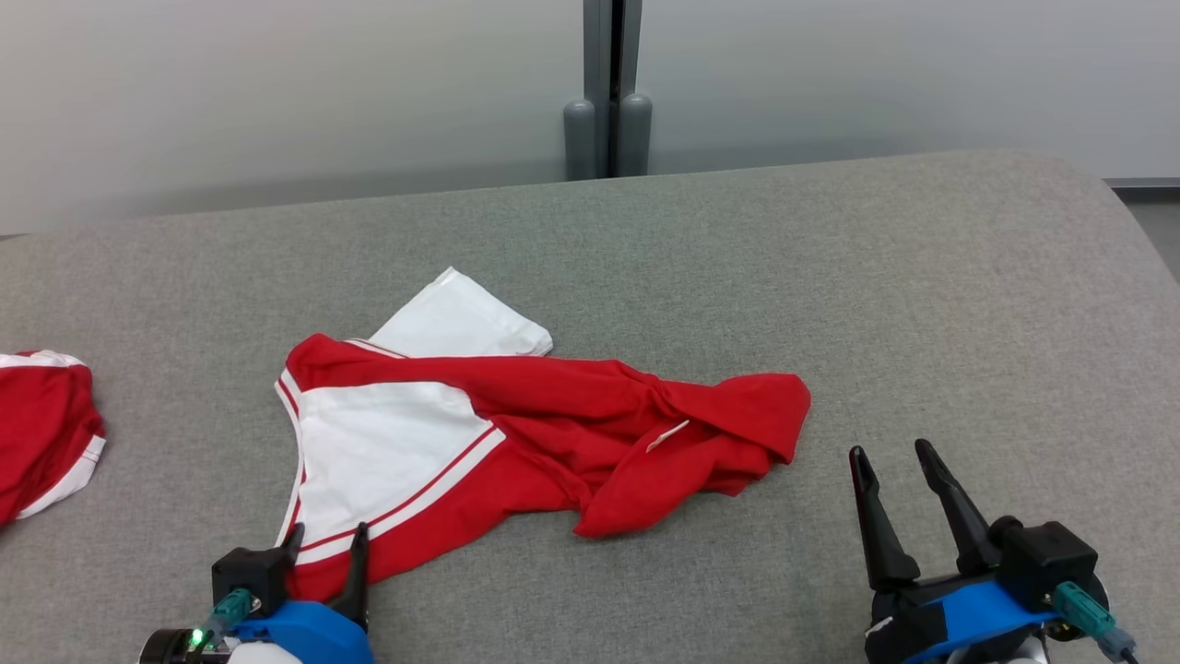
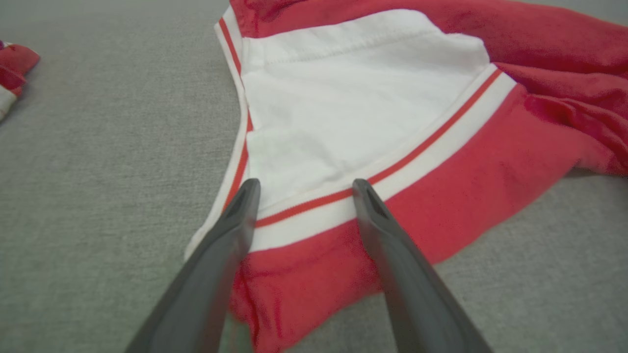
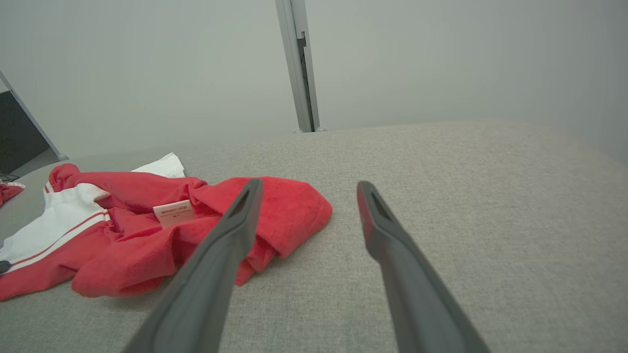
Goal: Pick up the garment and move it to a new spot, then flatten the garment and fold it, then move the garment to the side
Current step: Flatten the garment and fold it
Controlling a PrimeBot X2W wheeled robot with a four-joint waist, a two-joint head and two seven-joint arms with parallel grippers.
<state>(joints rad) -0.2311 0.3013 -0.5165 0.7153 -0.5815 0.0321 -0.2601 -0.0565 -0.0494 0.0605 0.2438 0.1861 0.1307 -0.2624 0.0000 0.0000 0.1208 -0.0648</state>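
Grey surface (image 1: 830, 277): garment (image 1: 516, 433) crumpled mid-frame, unfolded; left gripper (image 1: 329, 530) spread over it, right gripper (image 1: 890, 449) spread, empty; folding apparently unstarted.

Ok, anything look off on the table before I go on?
The garment lies crumpled, not flat: its red right side is bunched, label showing. A second red-and-white piece sits far left on the table.
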